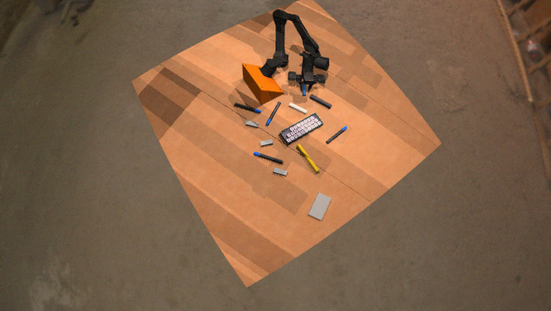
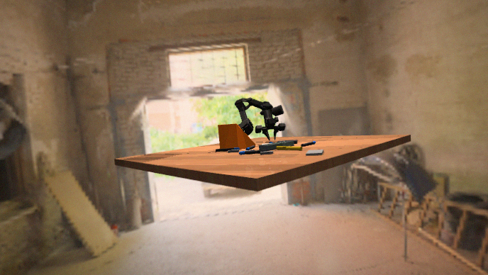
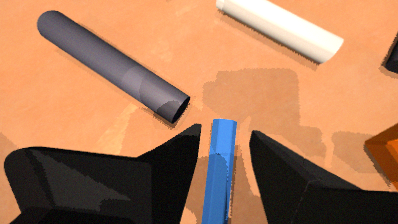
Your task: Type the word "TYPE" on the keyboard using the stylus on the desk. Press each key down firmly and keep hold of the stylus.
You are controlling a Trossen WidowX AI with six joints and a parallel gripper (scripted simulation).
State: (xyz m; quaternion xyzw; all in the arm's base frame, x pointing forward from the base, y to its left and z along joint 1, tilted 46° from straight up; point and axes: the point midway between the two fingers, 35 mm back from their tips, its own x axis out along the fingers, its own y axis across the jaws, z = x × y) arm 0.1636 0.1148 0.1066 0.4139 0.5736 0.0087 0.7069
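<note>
Points the hand (image 1: 305,87) (image 2: 272,139) (image 3: 225,133) down above the surface (image 1: 360,160) (image 2: 213,166) (image 3: 175,30), partly open and gripping nothing. Has the blue stylus (image 1: 304,89) (image 3: 220,170) below, showing between the fingers in the wrist view with a gap on either side. Shows a dark gray rod (image 1: 320,102) (image 3: 110,62) just ahead of the fingertips, on the left in the wrist view, and a white rod (image 1: 298,107) (image 3: 282,30) ahead on the right. Has the keyboard (image 1: 301,129) (image 2: 278,144) farther out past both rods, apart from the hand, then a yellow stick (image 1: 307,159) (image 2: 289,148) and, farthest away, a flat gray slab (image 1: 319,206) (image 2: 315,152). Shows an orange block (image 1: 260,82) (image 2: 230,137) (image 3: 390,150) off to the hand's side, at the wrist view's right edge.
</note>
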